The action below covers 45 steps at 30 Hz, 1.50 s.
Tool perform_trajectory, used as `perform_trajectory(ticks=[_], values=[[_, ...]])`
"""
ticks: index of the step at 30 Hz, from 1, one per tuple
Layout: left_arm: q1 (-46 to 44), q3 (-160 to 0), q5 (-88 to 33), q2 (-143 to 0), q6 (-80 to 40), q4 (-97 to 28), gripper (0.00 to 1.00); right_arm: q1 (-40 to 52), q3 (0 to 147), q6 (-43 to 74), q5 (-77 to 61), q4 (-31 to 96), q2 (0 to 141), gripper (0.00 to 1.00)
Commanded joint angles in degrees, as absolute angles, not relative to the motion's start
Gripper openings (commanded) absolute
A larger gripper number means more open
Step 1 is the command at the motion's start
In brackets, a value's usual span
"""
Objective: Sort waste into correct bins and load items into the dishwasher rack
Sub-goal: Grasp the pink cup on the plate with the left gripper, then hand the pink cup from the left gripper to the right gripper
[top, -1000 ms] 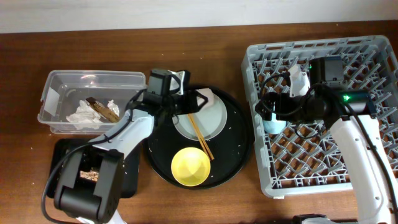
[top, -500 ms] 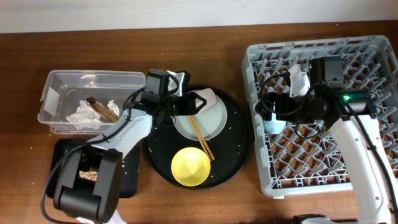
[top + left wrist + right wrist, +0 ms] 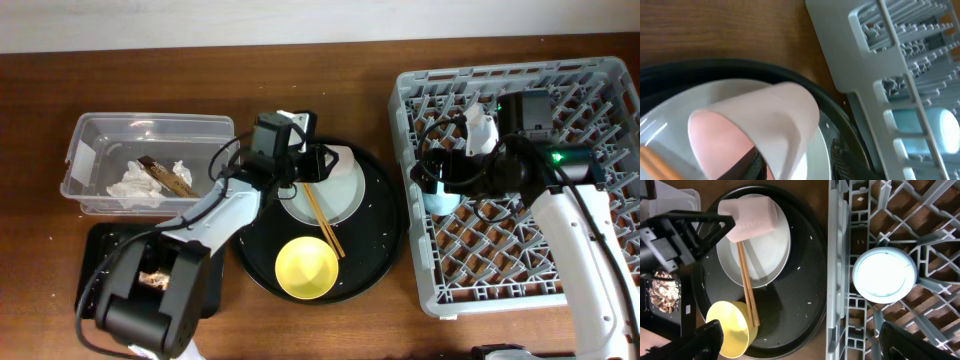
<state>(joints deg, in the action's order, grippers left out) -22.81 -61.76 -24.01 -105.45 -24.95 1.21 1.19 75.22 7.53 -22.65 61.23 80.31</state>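
The pink cup [image 3: 338, 158] lies on its side on the grey-green plate [image 3: 345, 192], with the chopsticks [image 3: 322, 220] across the plate. My left gripper [image 3: 318, 162] is open at the cup's mouth. In the left wrist view the gripper [image 3: 797, 162] has one finger inside the pink cup [image 3: 760, 125] and one outside, with a gap. The yellow bowl [image 3: 306, 268] stands in front. My right gripper [image 3: 430, 178] is open and empty over the dishwasher rack [image 3: 520, 270], just above the blue cup [image 3: 440, 200], which sits upside down [image 3: 884, 275] in the rack.
Plate and bowl rest on a round black tray [image 3: 385, 240]. The clear tub [image 3: 100, 130] at left holds the napkin [image 3: 135, 183] and the wrapper [image 3: 168, 177]. The flat black tray [image 3: 100, 250] in front holds food scraps [image 3: 150, 280].
My left gripper has barely moved and is still at the pink cup's mouth. The right arm and the blue cup have not moved.
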Motion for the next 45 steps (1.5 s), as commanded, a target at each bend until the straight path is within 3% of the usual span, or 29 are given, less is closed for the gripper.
perform_trajectory(ticks=[1, 4, 6, 13, 14, 17, 20, 22, 23, 26, 29, 34, 38, 41, 43, 45], values=[[-23.24, -61.91, -22.65, -108.53, -26.96, 3.51, 0.31, 1.19, 75.92, 7.29, -23.35, 61.1, 80.12, 0.98], [-23.2, -61.91, -23.16, -108.51, -26.98, 3.88, 0.28, 1.19, 75.92, 7.31, -23.35, 61.1, 80.12, 0.98], [-23.2, -61.93, -24.45, -108.18, -26.98, 3.9, 0.02, 1.19, 75.92, 7.31, -23.35, 61.12, 80.12, 0.98], [-23.07, -61.93, -33.69, -95.55, -27.42, 1.54, 0.01, 1.19, 75.92, 7.31, -23.35, 61.1, 80.12, 0.98], [-22.28, -61.93, -36.97, -93.08, -27.66, 0.27, 0.01, 1.19, 75.92, 7.31, -23.35, 61.1, 80.12, 0.98], [-13.87, -61.93, -63.66, -89.97, -37.26, 1.26, 0.01, 1.19, 75.92, 7.31, -23.35, 61.1, 80.12, 0.98], [-9.15, -61.93, -83.55, -89.97, -38.65, 1.48, 0.01, 1.21, 75.92, 8.78, -23.88, 57.98, 80.12, 0.98], [-9.15, -61.93, -84.49, -89.97, -38.63, 1.5, 0.01, 0.78, 76.14, 9.61, -32.34, 59.59, 80.09, 0.98], [-9.17, -61.93, -85.14, -89.97, -38.63, 1.48, 0.0, -0.67, 76.25, 4.01, -46.63, 59.59, 79.96, 0.99], [-11.05, -61.93, -86.0, -89.97, -38.63, 2.07, 0.01, -2.7, 76.25, -6.9, -72.36, 59.88, 79.99, 0.98], [-16.08, -61.98, -85.73, -89.95, -44.97, 12.4, 0.0, -0.6, 76.18, -11.25, -71.09, 62.89, 79.99, 0.98], [-22.57, -61.95, -85.78, -89.95, -73.1, 47.83, 0.01, 1.54, 76.18, -11.38, -62.5, 63.05, 79.99, 0.98], [-23.57, -61.95, -84.86, -89.97, -72.82, 48.18, 0.01, 1.48, 76.2, -11.35, -80.12, 57.58, 79.99, 0.91], [-23.57, -61.95, -84.86, -89.97, -72.62, 48.18, 0.0, 1.43, 76.2, -11.33, -80.42, 56.58, 79.99, 0.89], [-23.0, -61.95, -84.86, -89.97, -72.42, 48.21, 0.0, 1.43, 76.2, -11.33, -80.36, 56.75, 79.99, 0.78], [-19.94, -61.95, -84.9, -89.97, -72.44, 48.18, 0.01, 1.43, 76.2, -11.35, -80.12, 56.73, 79.99, 0.77]])
